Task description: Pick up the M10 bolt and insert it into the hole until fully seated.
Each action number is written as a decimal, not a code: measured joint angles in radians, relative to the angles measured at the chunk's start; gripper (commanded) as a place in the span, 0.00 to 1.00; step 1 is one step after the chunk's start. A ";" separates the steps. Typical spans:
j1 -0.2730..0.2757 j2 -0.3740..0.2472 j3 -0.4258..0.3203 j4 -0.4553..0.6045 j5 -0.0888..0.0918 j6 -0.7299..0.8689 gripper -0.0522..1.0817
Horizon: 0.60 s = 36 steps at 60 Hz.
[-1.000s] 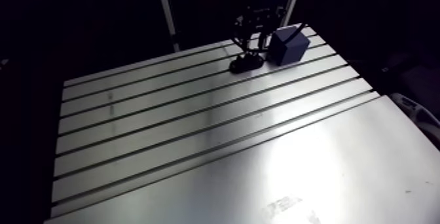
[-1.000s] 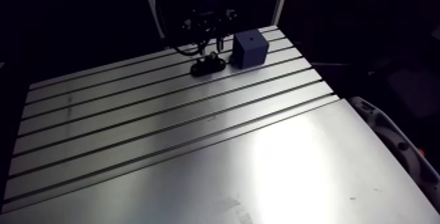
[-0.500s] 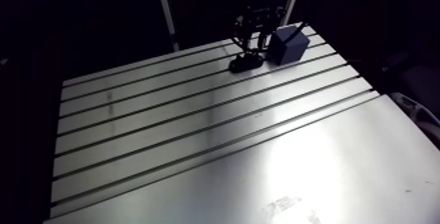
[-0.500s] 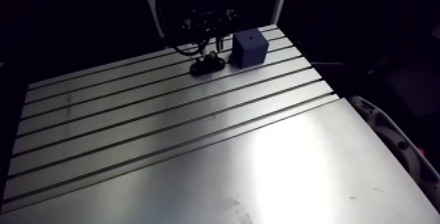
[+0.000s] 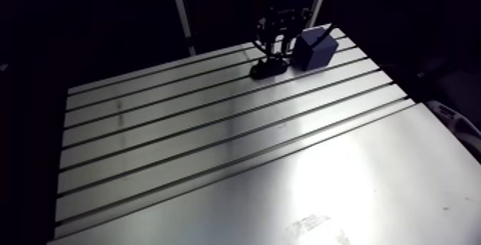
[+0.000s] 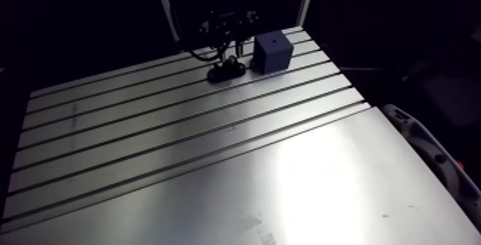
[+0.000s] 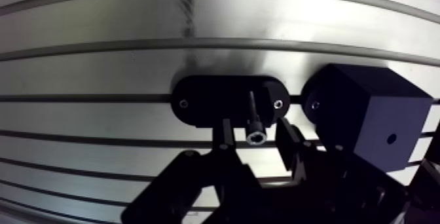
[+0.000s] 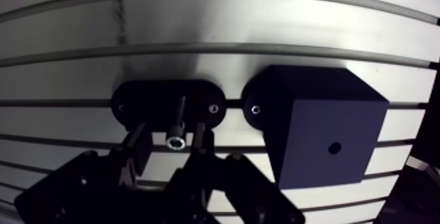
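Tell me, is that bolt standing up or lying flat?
Standing up: the bolt stands in the black oval holder, its socket head facing the wrist camera.

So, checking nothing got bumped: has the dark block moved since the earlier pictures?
No. The dark block keeps its spot close beside the black oval holder, with the same gap between them as before.

A robotics lab or workshop bench; the slotted metal table (image 5: 215, 140) shows long parallel grooves; at its far right stand a dark block (image 6: 274, 52) and a black oval holder (image 7: 209, 99) with screws at both ends.
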 measured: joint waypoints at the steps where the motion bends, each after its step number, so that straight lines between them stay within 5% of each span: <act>1: 0.000 0.000 0.000 0.000 0.000 0.000 0.53; 36: -0.002 0.006 0.002 0.000 0.000 0.000 0.58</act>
